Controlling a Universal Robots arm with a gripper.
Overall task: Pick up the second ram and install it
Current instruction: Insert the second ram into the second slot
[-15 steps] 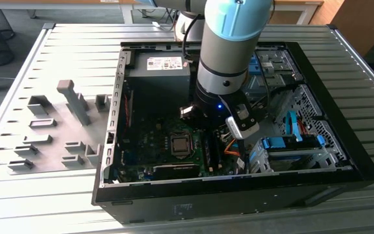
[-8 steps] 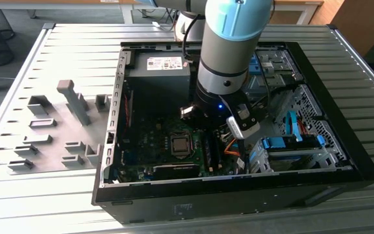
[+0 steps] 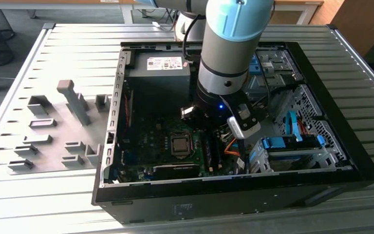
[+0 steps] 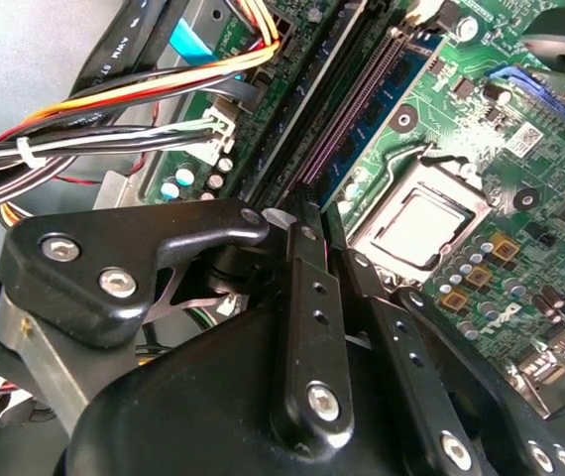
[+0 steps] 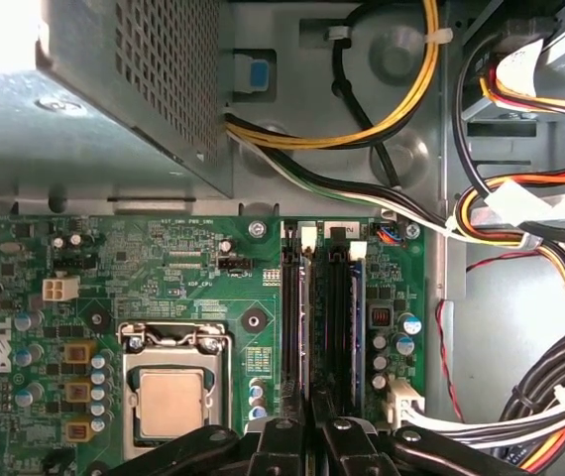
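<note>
surface: slatted metal, carries open PC case and grey fixture blocks
case: open on its side, arm reaching down into it
board: green, CPU socket beside the RAM slots
hand: low over the slots, fingers nearly together; can't tell if they grip anything
ram: sits in a slot just ahead of the fingers

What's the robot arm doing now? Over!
Gripper low inside the case, over the memory slots. Second ram on edge beneath it, along the slots; seated or not, unclear. Cables off to the side.
</note>
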